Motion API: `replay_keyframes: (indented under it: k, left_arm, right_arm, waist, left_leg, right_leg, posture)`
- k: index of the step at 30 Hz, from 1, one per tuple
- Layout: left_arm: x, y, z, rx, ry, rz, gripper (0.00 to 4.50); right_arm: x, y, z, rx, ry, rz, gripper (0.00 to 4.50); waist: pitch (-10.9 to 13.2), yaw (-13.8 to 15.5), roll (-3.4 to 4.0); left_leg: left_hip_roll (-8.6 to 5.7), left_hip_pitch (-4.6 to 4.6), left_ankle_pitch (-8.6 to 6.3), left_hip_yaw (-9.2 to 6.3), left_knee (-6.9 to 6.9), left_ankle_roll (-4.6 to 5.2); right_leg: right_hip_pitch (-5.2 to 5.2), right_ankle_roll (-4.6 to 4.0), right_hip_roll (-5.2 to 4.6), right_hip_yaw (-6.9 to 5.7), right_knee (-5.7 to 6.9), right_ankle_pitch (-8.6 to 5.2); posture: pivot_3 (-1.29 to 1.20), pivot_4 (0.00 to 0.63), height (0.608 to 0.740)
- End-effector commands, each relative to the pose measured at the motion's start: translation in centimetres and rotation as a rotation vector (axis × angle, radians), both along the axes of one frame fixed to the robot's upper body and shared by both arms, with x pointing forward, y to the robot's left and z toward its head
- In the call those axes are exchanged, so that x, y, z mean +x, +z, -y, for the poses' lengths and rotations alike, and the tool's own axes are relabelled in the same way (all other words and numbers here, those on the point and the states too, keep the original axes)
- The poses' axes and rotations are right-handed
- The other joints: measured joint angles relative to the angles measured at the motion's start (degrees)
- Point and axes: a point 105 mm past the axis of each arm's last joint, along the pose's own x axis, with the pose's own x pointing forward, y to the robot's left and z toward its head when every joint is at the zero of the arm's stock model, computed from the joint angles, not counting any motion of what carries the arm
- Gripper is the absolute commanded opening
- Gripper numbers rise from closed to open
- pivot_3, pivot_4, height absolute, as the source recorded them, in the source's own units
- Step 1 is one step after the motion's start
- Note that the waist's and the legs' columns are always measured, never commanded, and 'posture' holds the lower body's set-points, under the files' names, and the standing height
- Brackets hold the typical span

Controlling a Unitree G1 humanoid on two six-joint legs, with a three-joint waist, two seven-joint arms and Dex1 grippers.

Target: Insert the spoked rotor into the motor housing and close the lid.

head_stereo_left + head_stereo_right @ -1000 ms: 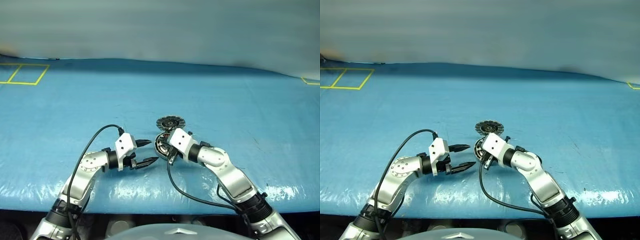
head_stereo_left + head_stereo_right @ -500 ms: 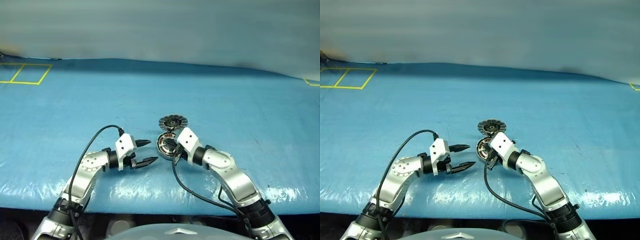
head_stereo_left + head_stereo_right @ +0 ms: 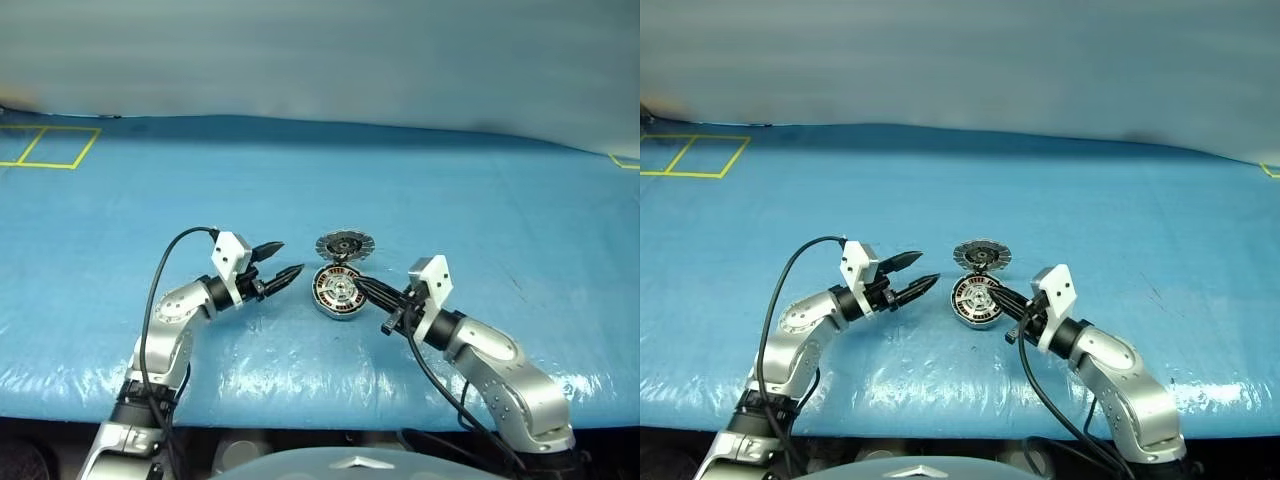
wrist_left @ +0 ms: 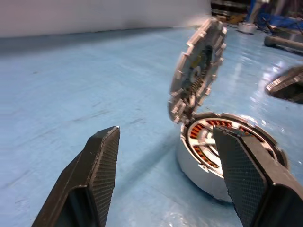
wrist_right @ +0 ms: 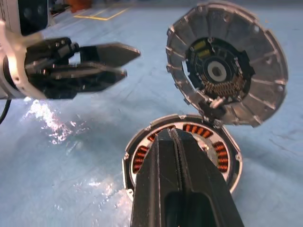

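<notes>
On the blue table (image 3: 480, 210), left fingers (image 3: 270, 247) part beside housing (image 3: 338, 292); right fingers (image 3: 1012, 301) pinch shut.

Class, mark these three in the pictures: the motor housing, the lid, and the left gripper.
motor housing (image 3: 338, 291): left eye view, on its copper-wound inside face.
lid (image 5: 227, 71): right wrist view, on the dark centre of the raised slotted disc.
left gripper (image 3: 919, 272): right eye view, midway between its two black fingertips.
</notes>
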Motion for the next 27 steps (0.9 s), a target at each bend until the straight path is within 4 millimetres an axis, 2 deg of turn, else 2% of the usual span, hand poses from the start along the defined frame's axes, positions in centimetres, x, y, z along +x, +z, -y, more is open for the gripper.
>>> replay_keyframes:
  k: [1,6,8,11,13,16,24,27]
  left_arm:
    - [2.5,1.2,-1.3,-0.045,0.103,0.027,2.38]
    - [4.9,1.7,-0.6,-0.040,0.102,0.048,0.71]
    - [5.4,2.1,0.8,-0.055,0.026,0.061,0.02]
    - [5.5,3.1,2.9,-0.093,-0.087,0.084,0.02]
    - [5.9,3.2,4.3,-0.048,-0.135,0.104,0.02]
    - [5.1,3.3,6.2,0.012,-0.300,0.099,0.02]
    - [3.5,4.7,8.0,0.138,-0.553,0.196,0.02]
    - [2.2,4.9,8.6,0.158,-0.660,0.209,0.02]
  right_arm:
    - [-0.3,0.8,0.6,-0.019,-0.042,0.033,0.00]
    - [-0.8,0.7,0.8,-0.022,-0.063,0.023,0.00]
    - [-1.1,0.5,0.7,-0.028,-0.060,0.012,0.00]
    - [-1.8,0.4,0.7,-0.035,-0.046,-0.004,0.00]
    - [-2.2,0.2,0.8,-0.049,-0.038,-0.014,0.00]
    - [-2.3,0.1,1.3,-0.071,-0.064,-0.017,0.00]
    - [-2.8,-0.2,1.5,-0.084,-0.092,-0.022,0.00]
    - [-3.1,-0.2,1.5,-0.075,-0.091,-0.028,0.00]
  waist:
    - [0.0,-0.1,-0.01]
    - [0.0,-0.3,-0.03]
    - [0.0,-0.2,-0.04]
    - [0.0,0.0,-0.06]
    - [0.0,0.0,-0.06]
    - [0.0,-0.2,-0.07]
    - [0.0,-0.5,-0.08]
    - [0.0,-0.4,-0.08]
  left_leg:
    - [0.01,0.01,0.00,-0.01,0.01,0.00]
    - [-0.03,0.01,0.00,0.01,0.00,0.00]
    - [-0.03,-0.02,0.00,0.00,-0.02,0.00]
    - [-0.06,-0.08,0.00,-0.02,-0.01,0.00]
    - [-0.07,-0.10,-0.01,-0.01,0.00,0.01]
    - [-0.08,-0.10,-0.01,-0.02,-0.01,0.02]
    - [-0.04,-0.10,-0.01,-0.02,0.00,0.02]
    - [-0.05,-0.11,-0.01,-0.02,0.01,0.02]
  right_leg:
    - [0.02,0.01,0.01,0.00,0.00,0.00]
    - [0.02,0.03,0.01,0.02,-0.02,0.02]
    - [0.01,0.03,0.01,0.02,-0.03,0.02]
    - [0.01,0.03,0.00,0.01,-0.08,0.02]
    - [0.01,0.04,-0.01,0.02,-0.11,0.03]
    - [0.01,0.05,-0.01,0.02,-0.11,0.03]
    - [-0.02,0.04,0.01,0.03,-0.09,0.02]
    - [-0.01,0.04,0.00,0.03,-0.10,0.02]
  posture:
    - [0.00,0.150,0.740]
    - [0.00,0.150,0.740]
    - [0.00,0.150,0.740]
    - [0.00,0.150,0.740]
    - [0.00,0.150,0.740]
    - [0.00,0.150,0.740]
    - [0.00,0.150,0.740]
    - [0.00,0.150,0.740]
